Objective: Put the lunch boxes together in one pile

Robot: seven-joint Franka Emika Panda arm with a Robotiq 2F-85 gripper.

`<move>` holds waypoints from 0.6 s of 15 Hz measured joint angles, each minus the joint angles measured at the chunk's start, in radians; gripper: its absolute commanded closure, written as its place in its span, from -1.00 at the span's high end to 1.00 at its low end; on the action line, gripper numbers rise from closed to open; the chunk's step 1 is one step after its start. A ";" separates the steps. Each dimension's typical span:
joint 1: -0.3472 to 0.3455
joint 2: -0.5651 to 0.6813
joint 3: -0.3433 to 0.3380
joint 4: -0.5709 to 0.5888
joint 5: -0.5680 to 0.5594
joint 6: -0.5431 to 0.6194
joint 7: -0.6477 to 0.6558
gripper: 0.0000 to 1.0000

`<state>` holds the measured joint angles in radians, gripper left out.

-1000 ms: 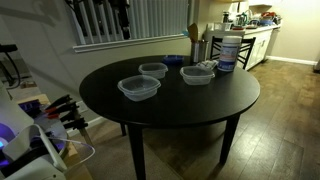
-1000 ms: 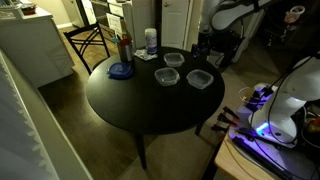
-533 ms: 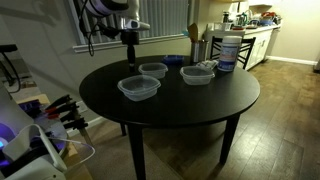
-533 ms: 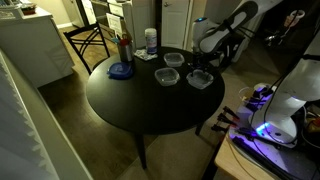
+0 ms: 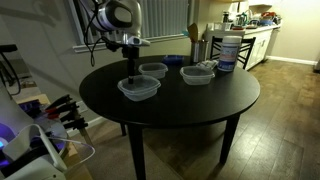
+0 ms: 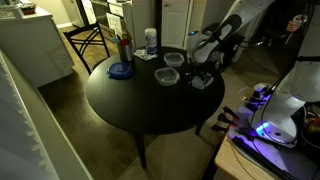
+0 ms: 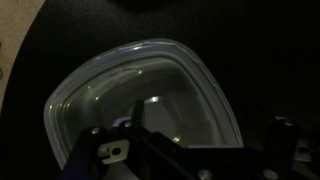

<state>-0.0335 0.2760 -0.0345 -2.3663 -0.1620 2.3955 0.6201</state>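
Three clear lunch boxes sit apart on the round dark table [image 5: 200,105]. In an exterior view one [image 5: 139,89] is nearest the front, one [image 5: 153,70] sits behind it and one [image 5: 198,74] is to the right. They also show in an exterior view [image 6: 201,82], [image 6: 167,76], [image 6: 174,60]. My gripper [image 5: 131,77] [image 6: 203,66] hangs just above the front lunch box, at its far rim. In the wrist view that lunch box [image 7: 145,95] fills the frame, with my gripper [image 7: 185,150] open above it and empty.
A tall white tub with a blue label [image 5: 227,50] [image 6: 150,41] stands at the table's far edge. A flat blue dish [image 6: 121,70] lies near a holder with kitchen utensils [image 6: 125,46]. A chair [image 5: 205,45] stands behind the table.
The arm has come almost straight down from high above to just over the front lunch box. The lunch boxes have not moved.
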 measured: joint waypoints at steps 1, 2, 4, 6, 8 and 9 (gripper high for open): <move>0.005 0.012 -0.004 0.002 0.000 0.000 -0.009 0.34; 0.011 0.023 -0.010 0.003 0.000 0.000 -0.017 0.22; 0.017 0.037 -0.018 0.007 0.000 0.000 -0.028 -0.06; 0.024 0.041 -0.026 0.010 0.000 0.000 -0.029 -0.33; 0.036 0.041 -0.036 0.013 0.000 0.000 -0.029 -0.59; 0.043 0.041 -0.042 0.015 0.000 0.000 -0.027 -0.71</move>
<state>0.0097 0.3167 -0.0765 -2.3511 -0.1621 2.3957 0.5928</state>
